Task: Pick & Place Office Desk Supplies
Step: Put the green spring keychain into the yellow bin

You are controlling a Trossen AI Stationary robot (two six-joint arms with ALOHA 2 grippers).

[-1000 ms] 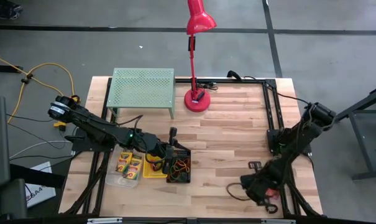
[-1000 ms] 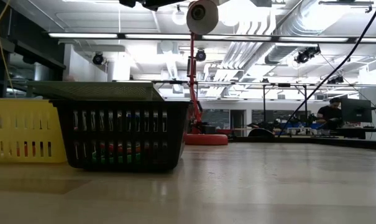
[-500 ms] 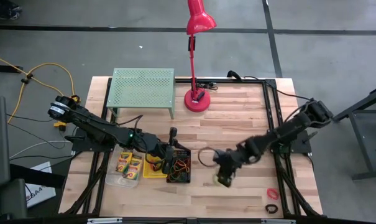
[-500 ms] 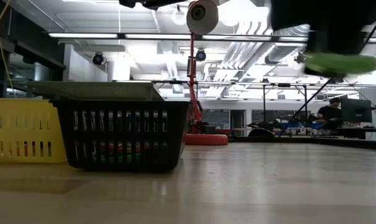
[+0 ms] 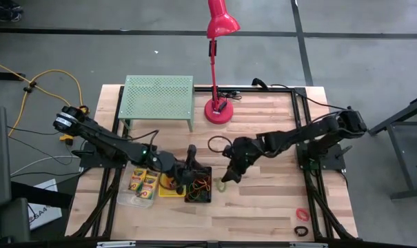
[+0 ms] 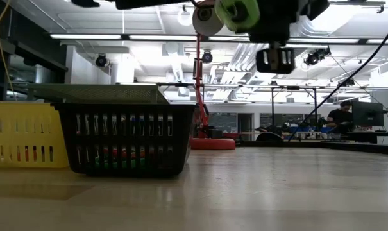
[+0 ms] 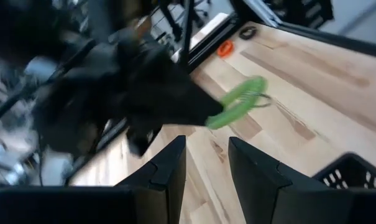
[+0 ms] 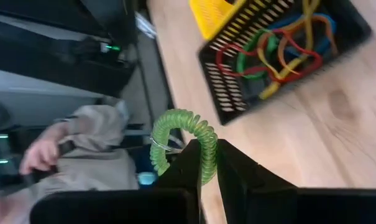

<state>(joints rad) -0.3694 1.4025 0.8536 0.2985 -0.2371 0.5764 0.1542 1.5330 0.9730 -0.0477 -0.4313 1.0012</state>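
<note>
Delivery step: right gripper pinches our green loop beside black bin; next, pass it to the left gripper.

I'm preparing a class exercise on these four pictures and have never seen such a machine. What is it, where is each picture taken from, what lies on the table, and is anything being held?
It is a robot with two dark arms at a wooden table, each ending in a two-finger gripper. One picture looks straight down, one looks level across the tabletop, and two come from cameras on the wrists.

The right gripper is shut on a green coiled loop and hangs beside the black mesh bin, which holds coloured loops. The left gripper, open and holding nothing, is over the bins.

Also there: a yellow bin, crayon boxes in a clear bin, two small loops near the front edge, a green perforated rack and a red lamp.
</note>
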